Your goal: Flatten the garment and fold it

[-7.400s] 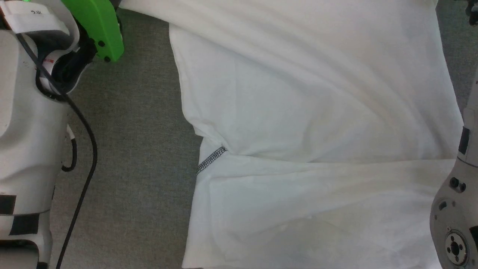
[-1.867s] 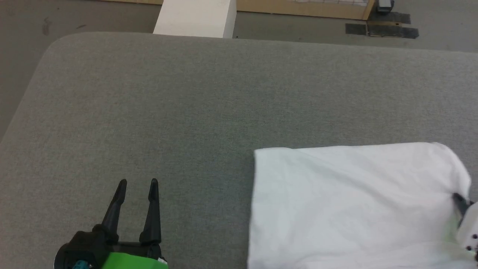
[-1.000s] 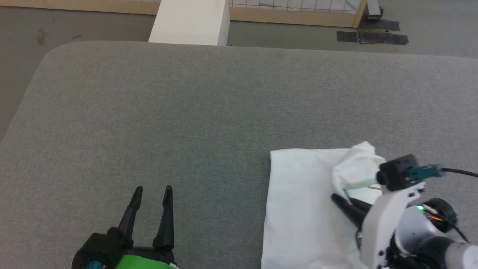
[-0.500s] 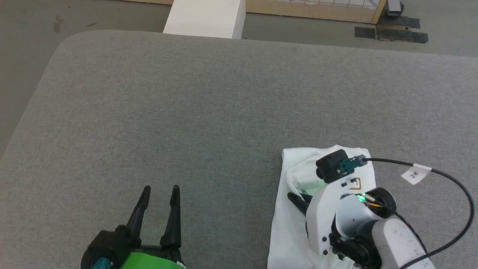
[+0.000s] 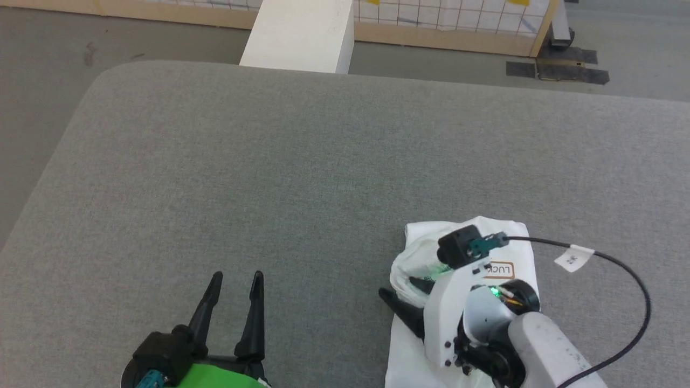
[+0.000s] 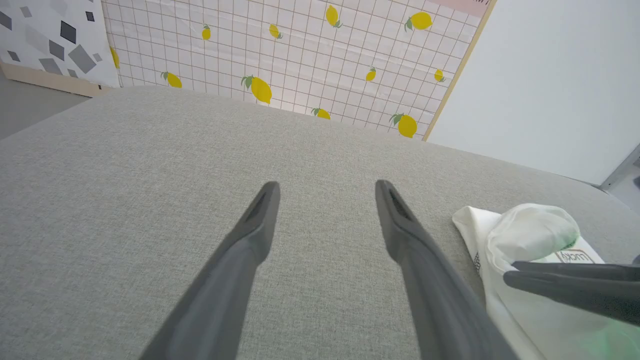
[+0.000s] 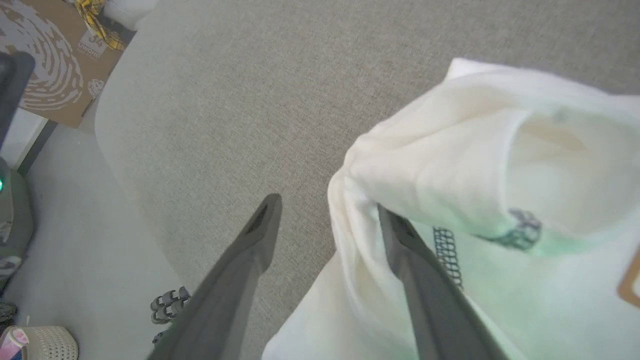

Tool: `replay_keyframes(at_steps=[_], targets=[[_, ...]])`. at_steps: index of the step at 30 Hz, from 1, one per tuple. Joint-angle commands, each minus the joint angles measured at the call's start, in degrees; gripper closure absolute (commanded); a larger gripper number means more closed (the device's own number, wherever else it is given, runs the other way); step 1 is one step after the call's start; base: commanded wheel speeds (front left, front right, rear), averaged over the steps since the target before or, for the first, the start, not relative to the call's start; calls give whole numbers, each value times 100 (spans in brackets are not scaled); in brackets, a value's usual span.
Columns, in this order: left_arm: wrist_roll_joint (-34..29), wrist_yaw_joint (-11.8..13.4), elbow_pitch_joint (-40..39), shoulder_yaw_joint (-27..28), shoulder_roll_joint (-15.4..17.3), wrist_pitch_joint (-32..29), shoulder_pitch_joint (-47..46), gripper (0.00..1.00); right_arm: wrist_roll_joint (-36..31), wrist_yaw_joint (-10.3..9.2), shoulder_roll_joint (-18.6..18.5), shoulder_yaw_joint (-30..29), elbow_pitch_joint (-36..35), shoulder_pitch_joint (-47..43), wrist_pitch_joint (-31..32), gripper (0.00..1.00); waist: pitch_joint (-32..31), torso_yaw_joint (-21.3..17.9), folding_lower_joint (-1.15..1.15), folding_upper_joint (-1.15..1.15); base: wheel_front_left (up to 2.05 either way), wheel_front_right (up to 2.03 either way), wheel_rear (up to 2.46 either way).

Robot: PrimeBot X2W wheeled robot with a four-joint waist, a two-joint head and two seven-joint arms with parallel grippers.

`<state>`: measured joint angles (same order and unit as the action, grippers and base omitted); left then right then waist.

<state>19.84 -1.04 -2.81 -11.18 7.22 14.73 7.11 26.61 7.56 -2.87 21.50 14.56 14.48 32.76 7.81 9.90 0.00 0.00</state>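
Grey fabric worktop (image 5: 323, 161) stretches beneath the left tool (image 5: 236, 276), jaws wide. Well apart to its right lies the white thin-fabric garment (image 5: 463, 229), folded small, long axis near-to-far, under the nearer right tool (image 5: 397, 286), spread wide astride a loose fold.

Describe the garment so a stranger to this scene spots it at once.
Start at the grey padded table; near its front right, under the right gripper, lies a folded bundle. That is the garment: soft white cloth with a brownish logo patch and dark zigzag stitching, unlike the rigid white box beyond the far edge.
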Motion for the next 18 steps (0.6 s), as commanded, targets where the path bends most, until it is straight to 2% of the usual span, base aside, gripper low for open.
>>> replay_keyframes(at_steps=[1, 5, 6, 11, 15, 18], targets=[[40, -40, 1, 3, 27, 24, 33, 0, 63, -8, -1, -107, -174, 70, -22, 0, -60, -48, 0, 0, 0, 0, 0], [56, -27, -22, 2, 60, 17, 107, 0, -24, -8, -1, -769, -911, -215, 91, 0, -113, -111, 0, 0, 0, 0, 0], [64, -21, -34, -1, 73, 15, 142, 0, -175, -8, -28, -1247, -1375, -472, 233, 0, -123, -141, 0, 0, 0, 0, 0], [80, 14, -87, 9, 82, 15, 160, 0, -534, -8, -97, -2413, -2459, -1252, 662, 0, -59, -221, 0, 0, 0, 0, 0], [87, 24, -119, 7, 70, 17, 123, 0, -676, -8, -60, -2787, -2810, -1688, 883, 0, 29, -269, 0, 0, 0, 0, 0], [90, 27, -131, 6, 59, 18, 84, 0, -668, -8, -24, -2858, -2753, -1800, 894, 0, 96, -279, 0, 0, 0, 0, 0]])
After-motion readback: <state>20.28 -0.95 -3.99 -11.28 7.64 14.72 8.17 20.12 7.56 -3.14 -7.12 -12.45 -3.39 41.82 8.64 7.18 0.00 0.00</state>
